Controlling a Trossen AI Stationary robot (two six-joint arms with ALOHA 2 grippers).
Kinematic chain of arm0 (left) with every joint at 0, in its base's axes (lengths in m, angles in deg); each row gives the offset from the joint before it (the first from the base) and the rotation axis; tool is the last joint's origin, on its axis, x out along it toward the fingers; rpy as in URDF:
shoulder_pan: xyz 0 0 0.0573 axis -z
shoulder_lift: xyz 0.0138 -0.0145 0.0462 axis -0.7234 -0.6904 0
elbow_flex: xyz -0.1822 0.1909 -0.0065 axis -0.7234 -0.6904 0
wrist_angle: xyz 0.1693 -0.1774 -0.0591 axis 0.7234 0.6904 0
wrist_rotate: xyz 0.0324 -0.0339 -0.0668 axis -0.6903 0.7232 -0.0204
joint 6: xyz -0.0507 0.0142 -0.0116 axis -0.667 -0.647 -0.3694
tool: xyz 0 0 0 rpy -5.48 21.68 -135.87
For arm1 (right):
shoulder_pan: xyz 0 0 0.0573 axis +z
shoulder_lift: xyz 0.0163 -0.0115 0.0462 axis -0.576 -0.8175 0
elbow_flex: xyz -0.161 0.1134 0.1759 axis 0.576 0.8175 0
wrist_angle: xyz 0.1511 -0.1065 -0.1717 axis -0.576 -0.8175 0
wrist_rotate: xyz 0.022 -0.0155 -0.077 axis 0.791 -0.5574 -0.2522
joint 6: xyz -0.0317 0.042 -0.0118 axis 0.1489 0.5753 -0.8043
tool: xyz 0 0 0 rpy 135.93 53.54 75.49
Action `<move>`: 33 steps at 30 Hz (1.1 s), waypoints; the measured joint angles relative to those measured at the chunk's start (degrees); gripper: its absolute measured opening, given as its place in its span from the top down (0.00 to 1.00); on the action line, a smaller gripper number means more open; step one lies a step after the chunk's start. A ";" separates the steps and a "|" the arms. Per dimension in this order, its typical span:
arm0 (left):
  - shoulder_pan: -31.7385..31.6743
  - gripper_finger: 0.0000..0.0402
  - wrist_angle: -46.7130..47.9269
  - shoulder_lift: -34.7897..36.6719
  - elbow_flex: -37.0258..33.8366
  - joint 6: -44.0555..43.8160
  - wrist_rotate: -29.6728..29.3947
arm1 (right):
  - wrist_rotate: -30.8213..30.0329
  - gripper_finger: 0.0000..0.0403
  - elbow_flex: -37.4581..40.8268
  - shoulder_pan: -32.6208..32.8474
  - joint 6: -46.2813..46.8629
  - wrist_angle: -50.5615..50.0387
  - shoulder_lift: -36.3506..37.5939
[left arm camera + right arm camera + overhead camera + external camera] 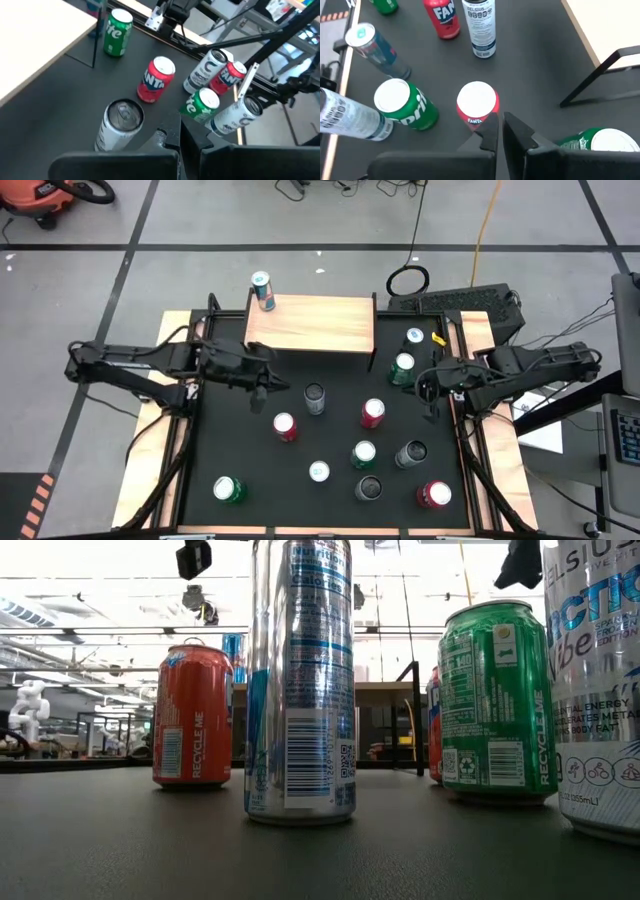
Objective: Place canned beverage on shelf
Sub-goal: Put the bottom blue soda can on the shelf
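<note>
**Shelf and cans on the table**

I'm seeing the light-wood shelf (pixel 310 323) sitting at the table's far edge, one blue can (pixel 263 290) standing upright on its left corner. Eleven more cans are standing scattered across the black tabletop.

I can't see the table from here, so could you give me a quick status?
Left gripper and right gripper shut, both empty, above the table. One can on the shelf. Other cans upright on the tabletop. Nothing blocking the shelf.

One can (pixel 262 290) on the shelf (pixel 310 323) at its left end, other cans (pixel 364 454) on the table (pixel 250 465) before it
</note>
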 joint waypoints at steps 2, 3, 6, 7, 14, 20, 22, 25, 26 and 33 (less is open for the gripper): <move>1.09 0.99 0.04 -1.99 1.31 0.03 -0.91 | -0.07 0.99 0.21 0.00 -1.77 0.38 -0.19; 1.67 0.99 0.01 -3.04 1.93 0.23 -0.94 | -0.09 0.99 0.21 0.00 -2.73 0.42 -0.31; 3.11 0.99 -0.13 -5.90 3.51 3.44 -0.09 | -0.11 0.99 0.21 0.00 -7.19 0.45 -0.40; 3.49 0.99 -0.51 -6.55 3.70 6.01 0.68 | -0.12 0.99 0.21 0.00 -8.71 0.46 -0.39; 2.89 0.99 -0.81 -8.49 3.72 16.62 -0.04 | -0.10 0.99 0.21 0.00 -12.24 0.78 -0.39; 2.44 0.91 -3.22 -8.54 3.72 12.79 -1.77 | -0.09 0.99 0.21 0.00 -10.04 0.82 -0.39; 3.48 0.84 -5.57 -8.80 3.72 10.82 -1.77 | -0.07 0.99 0.21 0.00 -8.09 0.82 -0.39; 5.87 0.74 -8.57 -9.44 3.71 10.31 -0.21 | -0.07 0.99 0.21 0.00 -5.60 0.86 -0.39; 6.76 0.71 -8.93 -9.51 3.68 10.21 0.20 | -0.07 0.99 0.21 0.00 -4.95 0.87 -0.39; 11.49 0.59 -12.13 -11.13 3.71 3.89 0.23 | -0.11 0.99 0.21 -0.02 -4.80 0.88 -0.39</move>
